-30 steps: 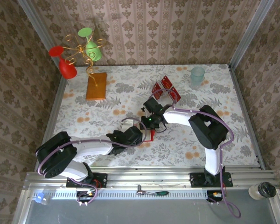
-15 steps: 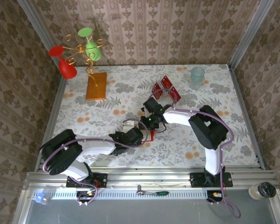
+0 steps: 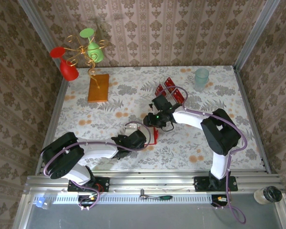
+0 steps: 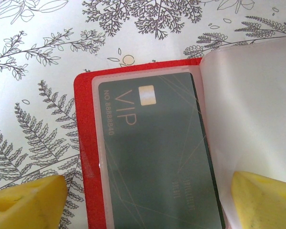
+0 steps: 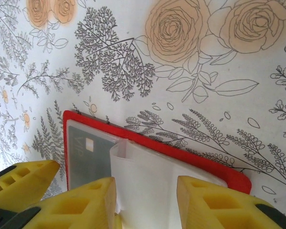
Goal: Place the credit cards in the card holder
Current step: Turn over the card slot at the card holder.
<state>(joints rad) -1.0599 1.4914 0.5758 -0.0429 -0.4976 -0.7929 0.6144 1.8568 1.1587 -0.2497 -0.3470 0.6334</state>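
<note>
Looking down from above, we saw the flat red folding card holder (image 3: 155, 136) lying open near the middle of the floral-printed table (image 3: 86, 114), between the tips of the two arms. The left gripper (image 3: 145, 138) sat just beside the holder's left edge. In the left wrist view its yellow fingertips (image 4: 28, 202) stood wide apart, one to each side of the card in the holder, clamped on nothing. A dark grey-green rectangular card (image 4: 157, 157) marked VIP lay inside a clear plastic sleeve (image 4: 100, 157) of the holder. The right gripper (image 5: 145, 202) hung over the holder with its fingers parted. A translucent plastic leaf (image 5: 138, 181) stood in the gap between them, not pinched as far as we could tell. Several small flat red rectangular credit cards (image 3: 170, 91) lay fanned together farther back on the table, well apart from the holder.
</note>
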